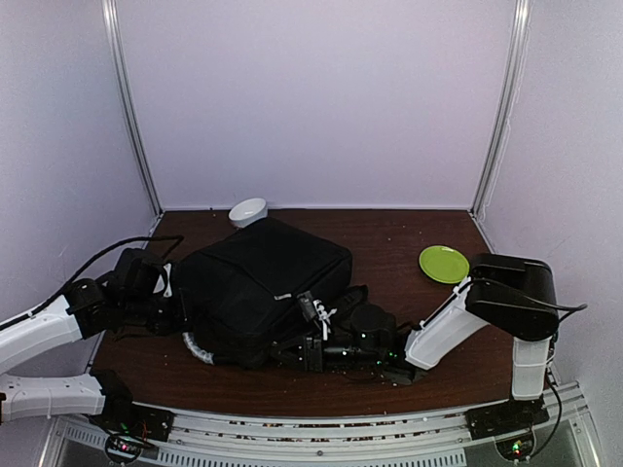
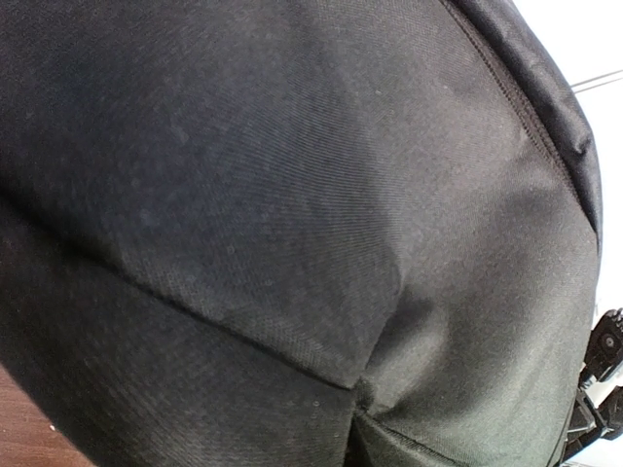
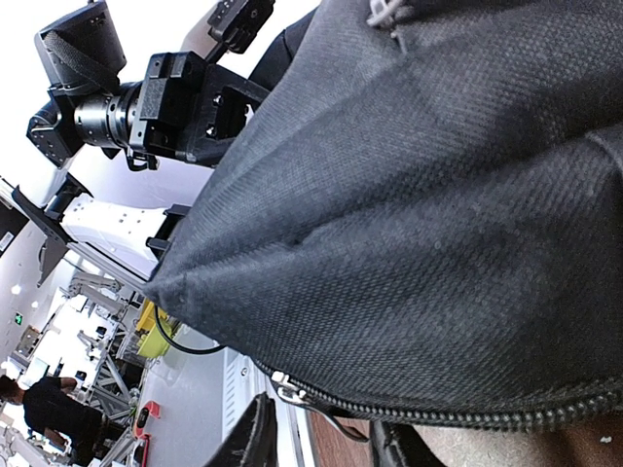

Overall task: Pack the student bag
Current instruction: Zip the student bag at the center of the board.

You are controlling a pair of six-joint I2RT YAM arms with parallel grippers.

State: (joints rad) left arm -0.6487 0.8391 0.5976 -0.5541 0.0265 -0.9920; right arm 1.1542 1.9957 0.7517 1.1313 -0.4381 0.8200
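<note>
While behind student bag, white bowl.

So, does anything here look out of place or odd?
Only the backpack: it lies flat and skewed across the table. A white bowl sits right behind its far corner, and a green plate lies apart on the right.

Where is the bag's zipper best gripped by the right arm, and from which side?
Probably the metal zipper pull, the one small rigid piece hanging clear of the slack fabric of the student bag. Come in from the bag's near edge, below the zip line, where the right gripper has its fingers apart on either side of the pull.
</note>
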